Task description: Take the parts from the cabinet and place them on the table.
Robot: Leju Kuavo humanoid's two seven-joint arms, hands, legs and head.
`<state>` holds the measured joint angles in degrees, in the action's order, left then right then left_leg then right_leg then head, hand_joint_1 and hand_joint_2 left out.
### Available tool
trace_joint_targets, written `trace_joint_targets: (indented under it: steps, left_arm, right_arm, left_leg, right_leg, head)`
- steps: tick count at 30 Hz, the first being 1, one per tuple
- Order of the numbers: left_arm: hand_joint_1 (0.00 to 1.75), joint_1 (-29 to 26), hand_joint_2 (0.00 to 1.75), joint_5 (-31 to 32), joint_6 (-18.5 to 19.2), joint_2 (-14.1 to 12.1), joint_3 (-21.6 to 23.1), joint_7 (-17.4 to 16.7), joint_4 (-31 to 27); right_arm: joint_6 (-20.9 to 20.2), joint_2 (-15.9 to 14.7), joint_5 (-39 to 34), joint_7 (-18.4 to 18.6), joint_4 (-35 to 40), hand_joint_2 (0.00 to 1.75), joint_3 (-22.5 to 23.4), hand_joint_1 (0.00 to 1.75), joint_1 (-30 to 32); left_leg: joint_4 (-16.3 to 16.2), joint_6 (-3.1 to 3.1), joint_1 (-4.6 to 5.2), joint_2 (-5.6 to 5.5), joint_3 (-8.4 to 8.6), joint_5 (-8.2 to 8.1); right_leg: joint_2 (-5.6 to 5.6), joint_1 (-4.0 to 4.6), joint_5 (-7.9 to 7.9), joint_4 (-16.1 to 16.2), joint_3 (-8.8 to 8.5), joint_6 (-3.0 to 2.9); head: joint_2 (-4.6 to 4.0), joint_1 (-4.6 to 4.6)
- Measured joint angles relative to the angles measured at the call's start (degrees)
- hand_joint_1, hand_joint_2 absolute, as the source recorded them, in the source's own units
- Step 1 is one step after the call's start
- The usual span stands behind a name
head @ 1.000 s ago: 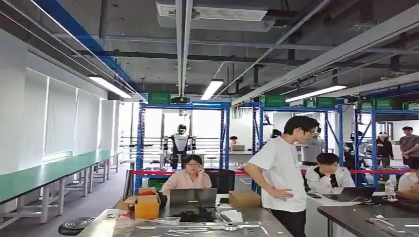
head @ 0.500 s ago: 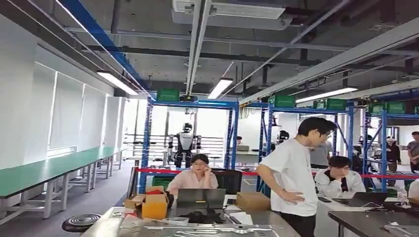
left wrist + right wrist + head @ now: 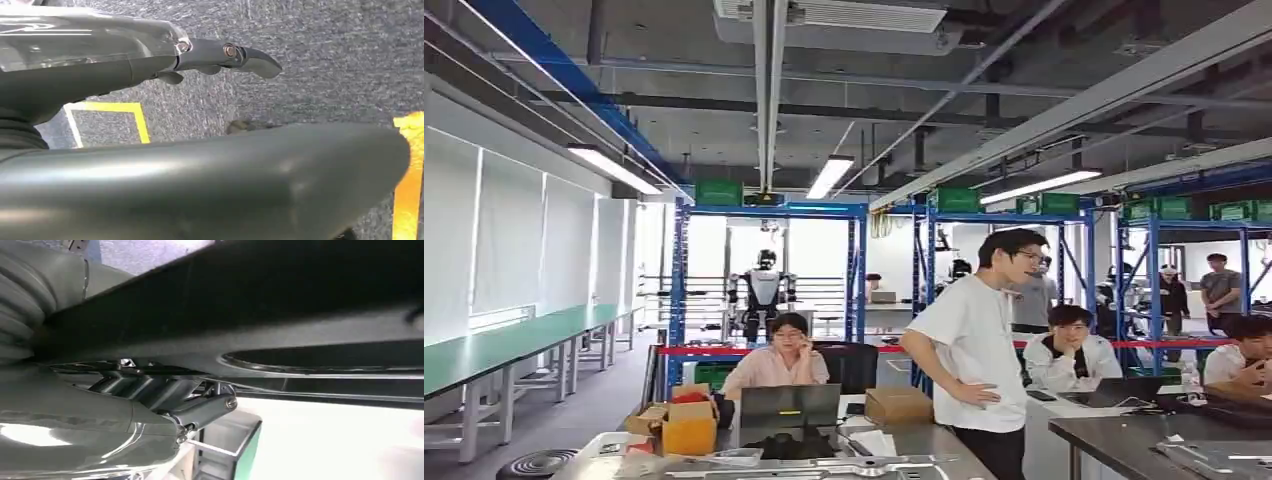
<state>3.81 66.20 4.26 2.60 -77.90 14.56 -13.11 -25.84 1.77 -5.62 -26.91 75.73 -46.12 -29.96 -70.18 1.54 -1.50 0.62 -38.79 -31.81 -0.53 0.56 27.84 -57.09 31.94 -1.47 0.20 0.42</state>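
A steel table [image 3: 929, 448] lies straight ahead at the bottom of the head view, with flat silver metal parts [image 3: 824, 468] on its near end. In the right wrist view my right hand [image 3: 125, 410] grips a long dark metal part [image 3: 280, 315] with an oval slot; its fingers [image 3: 205, 410] curl against the part's underside. Seen from the left wrist, my left hand [image 3: 100, 75] hangs over grey floor, fingers [image 3: 235, 52] stretched out straight and holding nothing.
A person in a white shirt [image 3: 969, 360] stands at the table's right side. Another person [image 3: 784, 360] sits behind a laptop [image 3: 789, 403], between cardboard boxes [image 3: 686, 420]. Blue racks [image 3: 854, 270] stand behind, green benches [image 3: 514, 345] run along the left, and a second table [image 3: 1144, 440] is at the right.
The whole head picture swung right and then back left, so the camera has moved. The people and the parts on the table keep their places.
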Motion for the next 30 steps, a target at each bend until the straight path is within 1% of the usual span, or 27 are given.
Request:
trace_joint_targets:
  steps: [1,2,3,4,5,6,8,9,10,11,12,13,14,15,17,18,19,20,21,22,23,24,25,27,28,29,30]
  left_arm:
    - [0.00,0.0,1.75,0.0,0.1,0.0,0.0,0.0,0.0]
    - [0.00,0.0,1.75,0.0,0.1,0.0,0.0,0.0,0.0]
    - [0.00,0.1,1.75,0.0,0.1,0.1,0.0,0.0,0.0]
    - [0.00,0.3,1.75,0.0,0.1,0.1,0.0,0.0,0.0]
    - [0.00,0.2,1.75,0.0,0.1,0.1,0.0,0.0,0.0]
    - [0.00,0.0,1.75,0.0,0.1,0.1,-0.1,0.0,0.0]
    - [0.00,0.1,1.75,0.0,0.0,0.1,-0.1,0.0,0.0]
    - [0.00,0.2,1.75,0.0,0.0,0.1,-0.1,0.0,0.0]
    - [0.00,0.3,1.75,0.0,0.0,0.1,-0.1,0.0,0.0]
    - [0.00,0.3,1.75,0.0,0.0,0.1,-0.1,0.0,0.0]
    - [0.00,0.4,1.75,0.0,0.0,0.1,-0.1,0.0,0.0]
    - [0.00,0.4,1.75,0.0,0.0,0.1,-0.1,0.0,0.0]
    - [0.00,0.3,1.75,0.0,0.0,0.1,-0.1,0.0,0.0]
    - [0.00,0.3,1.75,0.0,0.0,0.1,-0.1,0.0,0.0]
    - [0.00,0.4,1.75,0.0,0.0,0.1,-0.1,0.0,0.0]
    - [0.00,0.3,1.75,0.0,0.0,0.1,-0.1,0.0,0.0]
    - [0.00,0.6,1.75,0.0,0.0,0.1,-0.1,0.0,0.0]
    - [0.00,0.6,1.75,0.0,0.0,0.1,-0.1,0.1,0.0]
    - [0.00,0.5,1.75,0.0,0.0,0.1,-0.1,0.0,0.0]
    - [0.00,0.6,1.75,0.0,0.0,0.1,-0.1,0.1,0.0]
    - [0.00,0.6,1.75,0.1,0.0,0.1,-0.1,0.1,0.0]
    - [0.00,0.7,1.75,0.1,0.0,0.1,-0.1,0.1,0.0]
    - [0.00,0.7,1.75,0.1,0.1,0.1,0.0,0.1,0.0]
    - [0.00,0.6,1.75,0.1,0.0,0.0,-0.1,0.2,0.0]
    - [0.00,0.4,1.75,0.1,0.0,0.0,-0.1,0.2,0.0]
    - [0.00,0.3,1.75,0.1,0.0,0.0,-0.1,0.2,0.0]
    - [0.00,0.2,1.75,0.1,0.0,0.0,-0.1,0.2,0.0]
  right_arm:
    - [0.0,0.0,0.0,0.0,0.0,1.75,0.0,1.75,0.0]
    - [0.0,0.0,0.0,0.0,0.0,1.75,0.0,1.75,0.0]
    - [0.0,0.0,0.0,0.0,-0.1,1.75,0.0,1.75,-0.1]
    - [0.0,0.1,0.1,0.0,-0.1,1.75,0.0,1.75,-0.2]
    - [0.0,0.1,0.2,0.0,-0.1,1.75,0.0,1.75,-0.1]
    - [0.0,0.1,0.2,0.0,-0.1,1.75,0.0,1.75,-0.1]
    - [0.0,0.1,0.1,0.0,0.0,1.75,0.0,1.75,-0.2]
    - [0.0,0.1,0.1,0.0,0.0,1.75,0.0,1.75,-0.3]
    - [0.0,0.1,0.1,0.0,0.0,1.75,0.0,1.75,-0.4]
    - [0.0,0.1,0.1,0.0,0.0,1.75,0.0,1.75,-0.3]
    - [0.0,0.1,0.1,0.0,0.0,1.75,0.0,1.75,-0.2]
    - [0.0,0.1,0.1,0.0,0.0,1.75,0.0,1.75,0.0]
    - [0.0,0.1,0.1,0.0,-0.1,1.75,0.0,1.75,0.0]
    - [0.0,0.1,0.2,0.0,-0.1,1.75,0.0,1.75,0.0]
    - [0.0,0.1,0.2,0.0,-0.1,1.75,0.0,1.75,-0.1]
    - [0.0,0.1,0.2,0.0,-0.1,1.75,0.0,1.75,0.0]
    - [0.0,0.1,0.2,0.0,-0.1,1.75,0.0,1.75,-0.1]
    - [0.0,0.1,0.2,0.0,-0.1,1.75,0.0,1.75,-0.1]
    - [0.1,0.1,0.2,-0.1,-0.1,1.75,0.0,1.75,-0.1]
    - [0.1,0.1,0.2,-0.1,-0.1,1.75,0.0,1.75,-0.1]
    - [0.1,0.2,0.2,-0.1,0.1,1.75,0.0,1.75,-0.1]
    - [0.1,0.2,0.2,-0.2,0.2,1.75,0.0,1.75,-0.1]
    - [0.1,0.4,0.2,-0.1,0.2,1.75,0.0,1.75,-0.2]
    - [0.1,0.4,0.3,-0.1,0.2,1.75,-0.1,1.75,0.0]
    - [0.1,0.4,0.4,-0.1,0.1,1.75,-0.2,1.75,0.2]
    - [0.1,0.4,0.4,-0.1,0.1,1.75,-0.2,1.75,0.2]
    - [0.1,0.4,0.4,-0.1,0.0,1.75,-0.3,1.75,0.3]
  left_leg:
    - [5.0,0.28,-0.28,0.01,1.58,3.90]
    - [9.1,0.56,-0.55,0.01,2.89,6.54]
    - [9.4,0.42,-0.02,-0.12,2.72,4.50]
    - [10.0,-0.89,0.21,-0.02,2.85,4.51]
    - [10.1,-1.47,0.23,-0.06,2.87,4.86]
    - [10.1,-1.78,0.33,-0.12,2.97,4.65]
    - [10.3,-2.47,-0.04,-0.18,3.55,4.51]
    - [10.4,-2.82,-0.10,-0.18,3.87,4.29]
    - [10.4,-3.05,-0.10,-0.19,4.10,4.09]
    - [10.4,-3.17,-0.10,-0.19,4.25,3.87]
    - [10.4,-3.15,-0.10,-0.21,4.40,3.64]
    - [10.4,-3.14,-0.10,-0.24,4.72,3.36]
    - [10.4,-3.04,-0.11,-0.28,5.18,3.00]
    - [10.4,-2.92,-0.11,-0.36,5.67,2.67]
    - [10.4,-2.59,-0.11,-0.54,6.91,1.86]
    - [10.8,-2.28,-0.13,-0.59,7.15,1.53]
    - [10.7,-1.93,0.08,-0.73,7.32,1.37]
    - [10.9,-1.56,0.01,-0.68,7.22,1.38]
    - [11.3,-1.21,-0.05,-0.65,7.37,1.38]
    - [11.7,-0.82,-0.02,-0.59,7.72,1.37]
    - [12.0,-0.46,-0.05,-0.57,8.11,1.00]
    - [10.5,-0.51,-0.05,-0.59,7.73,0.15]
    - [7.2,-0.49,-0.01,-0.60,6.03,-1.42]
    - [-2.1,-0.33,0.01,-0.60,0.69,-4.77]
    - [-5.5,-0.31,0.03,-0.60,-1.69,-5.17]
    - [-5.9,-0.33,0.04,-0.60,-2.66,-4.05]
    - [-3.6,-0.42,0.06,-0.60,-2.20,-1.58]
  right_leg:
    - [0.04,-0.15,0.55,-0.2,-0.65,0.30]
    - [0.03,-0.27,1.22,-0.4,-1.12,0.66]
    - [0.11,-0.17,1.47,-0.7,-1.25,1.05]
    - [0.21,-0.09,1.74,-1.0,-0.87,1.49]
    - [0.17,-0.07,2.23,-1.0,-0.92,1.75]
    - [0.08,-0.13,2.40,-0.8,-1.17,1.94]
    - [0.08,-0.26,3.32,-1.5,-1.49,2.57]
    - [0.16,-0.33,4.47,-3.8,-0.42,2.90]
    - [0.17,-0.50,6.39,-8.1,1.85,3.22]
    - [0.17,-0.61,8.28,-12.9,4.66,3.43]
    - [0.18,-0.67,9.52,-17.3,7.44,3.55]
    - [0.18,-0.71,9.32,-19.9,9.39,3.58]
    - [0.18,-0.72,7.42,-19.0,9.78,3.55]
    - [0.20,-0.71,4.69,-15.7,8.81,3.44]
    - [0.22,-0.65,-1.70,-5.6,5.05,2.85]
    - [0.31,-0.55,-1.52,-3.6,3.95,2.54]
    - [0.33,-0.17,-1.54,-2.5,3.59,2.20]
    - [0.30,-0.14,-0.90,-2.3,3.55,1.87]
    - [0.40,-0.05,-0.79,-2.2,3.61,1.68]
    - [0.52,-0.04,-0.77,-2.0,3.45,1.43]
    - [0.51,-0.48,-0.99,-1.0,2.67,1.03]
    - [0.47,-0.52,-0.92,-0.5,2.15,0.71]
    - [0.37,-0.52,-0.76,-0.5,1.85,0.34]
    - [0.36,-0.25,-0.28,-0.5,1.43,-0.17]
    - [0.44,-0.12,0.00,-0.5,1.21,-0.30]
    - [0.62,-0.06,0.27,-0.5,0.86,-0.31]
    - [0.79,-0.02,0.66,-0.5,0.33,-0.26]
  head:
    - [0.00,0.00]
    - [0.00,0.00]
    - [0.00,0.00]
    - [0.07,-0.09]
    - [0.07,-0.09]
    - [0.02,-0.09]
    - [0.04,-0.09]
    - [0.02,-0.09]
    - [0.02,-0.09]
    - [0.02,-0.09]
    - [0.00,-0.09]
    - [0.00,-0.09]
    - [0.00,-0.09]
    - [0.00,-0.09]
    - [0.00,-0.09]
    - [0.00,-0.07]
    - [0.02,-0.11]
    - [0.07,-0.09]
    - [0.02,-0.11]
    - [0.02,-0.11]
    - [0.02,-0.09]
    - [0.02,-0.11]
    - [0.00,-0.09]
    - [0.00,-0.09]
    - [0.00,-0.09]
    - [0.00,-0.09]
    - [0.00,-0.09]
